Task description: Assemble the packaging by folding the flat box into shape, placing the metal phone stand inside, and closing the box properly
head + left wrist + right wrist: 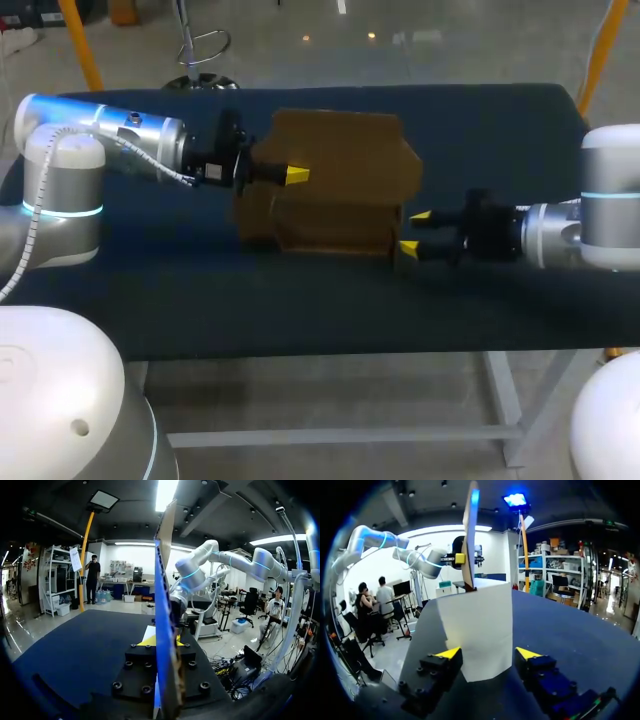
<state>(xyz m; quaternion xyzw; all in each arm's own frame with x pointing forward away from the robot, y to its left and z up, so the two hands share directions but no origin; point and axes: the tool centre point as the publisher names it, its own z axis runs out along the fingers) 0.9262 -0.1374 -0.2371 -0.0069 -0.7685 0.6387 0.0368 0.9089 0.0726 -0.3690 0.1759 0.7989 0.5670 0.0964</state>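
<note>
A: Where is the box (pixel 340 150) sitting?

B: Middle of the table (pixel 300 300). Brown card, partly raised, lying between the two arms. The left arm is coming in from the left and the right arm from the right, each at its own end of the box.

A: What is the left gripper (pixel 295 175) doing?

B: It is pinching a panel (pixel 165 580) of the box. In its wrist view the card is standing upright and edge-on, running straight out between the finger blocks with a yellow tip on either side. Judged clamped.

A: And the right gripper (pixel 412 230)?

B: Its fingers are standing spread. A pale flap (pixel 480 625) at the box's right end is standing between them, with neither finger clearly pressing on it. It is gripping nothing.

A: What is the coming move turning on?

B: That flap. It is lying directly ahead of the right gripper, inside its open jaws, at the end of the box away from the left gripper, so the right arm is plainly the nearer one. The held panel's length is running left to right, roughly along the line joining the two grippers. The left arm is probably bracing while the right works the flap.

A: Phone stand?

B: Not showing in any view. The folding is looking unfinished.
</note>
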